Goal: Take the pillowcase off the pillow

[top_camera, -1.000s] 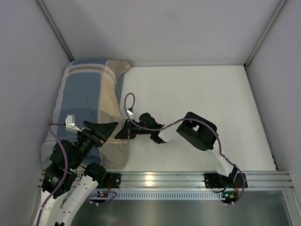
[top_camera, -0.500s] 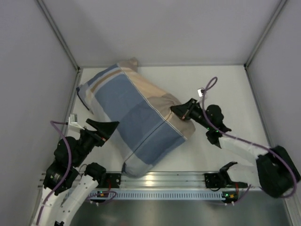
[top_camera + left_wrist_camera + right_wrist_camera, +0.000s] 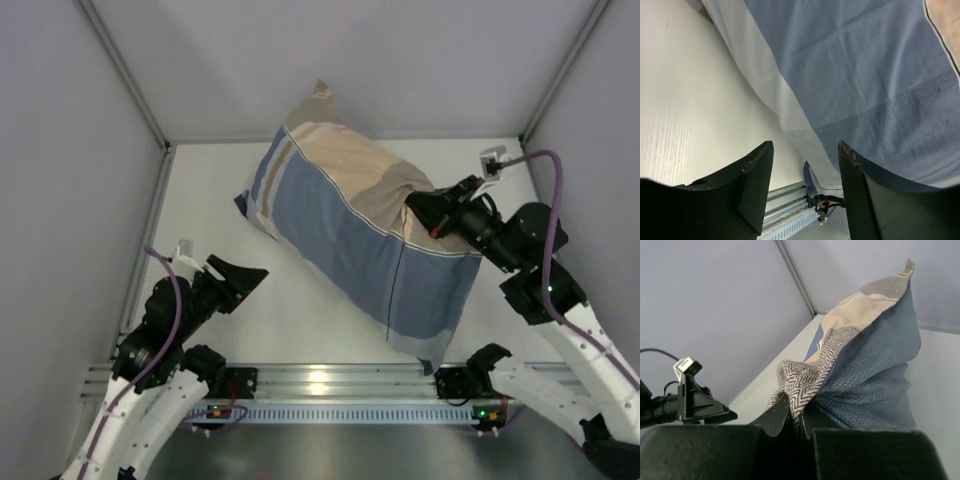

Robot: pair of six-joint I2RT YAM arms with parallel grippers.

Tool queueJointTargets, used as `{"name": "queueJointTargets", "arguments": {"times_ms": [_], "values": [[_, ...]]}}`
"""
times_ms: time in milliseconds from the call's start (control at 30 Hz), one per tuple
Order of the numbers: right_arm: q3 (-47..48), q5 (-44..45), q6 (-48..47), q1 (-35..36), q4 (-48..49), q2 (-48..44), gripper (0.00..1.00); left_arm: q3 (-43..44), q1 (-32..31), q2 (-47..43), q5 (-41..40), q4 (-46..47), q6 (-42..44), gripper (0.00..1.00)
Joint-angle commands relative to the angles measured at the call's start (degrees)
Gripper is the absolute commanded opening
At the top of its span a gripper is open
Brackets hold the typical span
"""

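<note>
- Near left: left pincer (image 3: 250, 284) is released, jaws spread with nothing between them, over the bare desk (image 3: 290, 325) and apart from the cloth.
- Mid desk: pillowcase (image 3: 340, 225) hangs plump and diagonal from the right pincer, its near corner by the right arm's base. The blue face is up, with a tan band along the far-right side. The pillow is inside, hidden by the cloth.
- Right of centre: right pincer (image 3: 418, 208) is clenched on a bunched fold of the pillowcase's tan herringbone part.
- Far: the pillowcase's pointed corner sticks up in front of the back wall (image 3: 400, 60).
</note>
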Motion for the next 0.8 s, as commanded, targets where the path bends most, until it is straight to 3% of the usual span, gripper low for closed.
{"name": "queueJointTargets", "arguments": {"times_ms": [0, 33, 100, 133, 200, 300, 333, 367, 467, 500, 600, 633, 767], "values": [[4.29, 1.01, -7.63, 17.02, -1.61, 8.4, 0.0, -1.41, -0.06, 0.11, 1.35, 0.6, -0.41, 0.56], [5.86, 8.88, -9.85, 22.78, -1.89, 10.26, 0.0, -1.32, 0.03, -1.38, 1.09, 0.6, -0.15, 0.52], [6.67, 14.73, -12.5, 34.9, -0.59, 16.33, 0.0, -0.62, -0.06, -2.88, 0.21, -0.01, 0.73, 0.4], [6.41, 16.15, -12.42, 37.49, 0.55, 18.26, 0.0, 0.77, -0.06, -4.54, 0.12, -0.8, 0.64, 0.28], [5.44, 17.91, -11.98, 44.07, 3.19, 24.32, 0.0, 3.32, 0.03, -6.22, -1.11, -5.17, 0.56, 0.17], [3.86, 22.31, -10.15, 49.11, 6.45, 32.15, 0.0, 10.96, 0.03, -8.77, -6.17, -11.15, 1.87, 0.17], [0.9, 22.23, -8.74, 49.38, 12.2, 33.3, 0.0, 13.33, 0.03, -9.04, -7.6, -15.62, 1.96, 0.18], [-0.78, 21.71, -7.51, 49.3, 14.69, 34.96, 0.08, 18.05, 0.11, -9.04, -8.92, -17.31, 2.66, 0.28], [-1.95, 23.71, -5.74, 49.56, 16.13, 37.17, 0.71, 23.44, 0.2, -7.9, -11.74, -21.27, 3.1, 0.54], [-1.68, 23.81, -5.65, 49.56, 15.95, 37.18, 0.77, 23.9, 0.29, -7.29, -11.66, -21.81, 3.28, 0.61], [-0.28, 22.66, -6.61, 50.17, 14.9, 36.21, 0.9, 22.5, 0.9, -6.49, -10.17, -22.34, 2.67, 0.68], [1.47, 23.45, -6.88, 50.44, 13.59, 35.86, 0.99, 21.89, 1.52, -6.58, -10.08, -22.25, 2.49, 0.7], [3.68, 26.09, -8.64, 54.03, 8.66, 31.13, 0.99, 18.11, 1.96, -6.32, -10.34, -22.25, 2.14, 0.71]]}}
